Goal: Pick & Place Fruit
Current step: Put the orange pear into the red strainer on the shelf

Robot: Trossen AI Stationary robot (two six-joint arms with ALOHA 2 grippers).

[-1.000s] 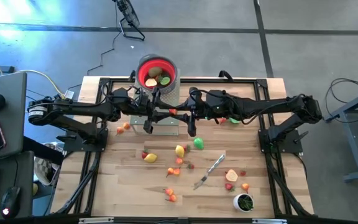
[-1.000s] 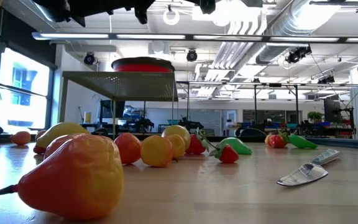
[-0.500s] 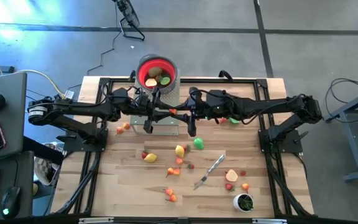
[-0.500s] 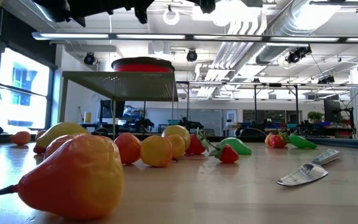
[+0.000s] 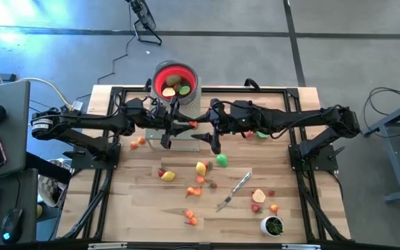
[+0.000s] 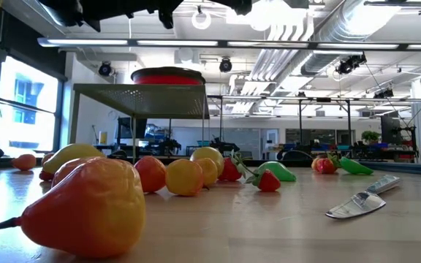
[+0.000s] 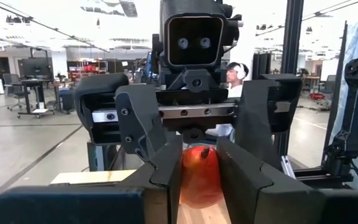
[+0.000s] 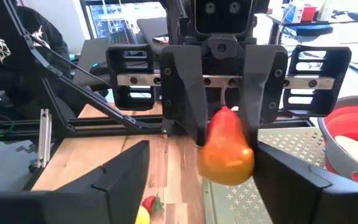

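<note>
An orange-red pear-shaped fruit (image 8: 225, 149) hangs in mid-air in front of the perforated metal stand (image 5: 183, 115). The stand carries the red bowl (image 5: 175, 80), which holds a few fruit pieces. My left gripper (image 5: 189, 126) reaches in from the table's left and is shut on the fruit (image 7: 199, 177). My right gripper (image 5: 202, 130) faces it from the right and is open. Its fingers (image 8: 129, 163) stand wide on either side of the fruit, one right up against it and the other well clear. Several more fruit pieces (image 5: 200, 169) lie on the table nearer the front. My left gripper pinches the fruit's narrower upper part (image 8: 224, 122) between its two fingers (image 8: 188, 99), one on each side. The fingers come in level from the table's left. The fruit is upright and lifted clear of the table, its rounded lower end below the fingers.
A silver knife (image 5: 235, 189) lies front right. A white cup with green contents (image 5: 273, 224) stands near the front right corner. Black frame rails (image 5: 103, 187) run along the table's sides. People are in the room beyond (image 8: 17, 43).
My right gripper has opened and let go of the orange-red fruit, which stays where it was in my left gripper. Neither arm has moved otherwise.
</note>
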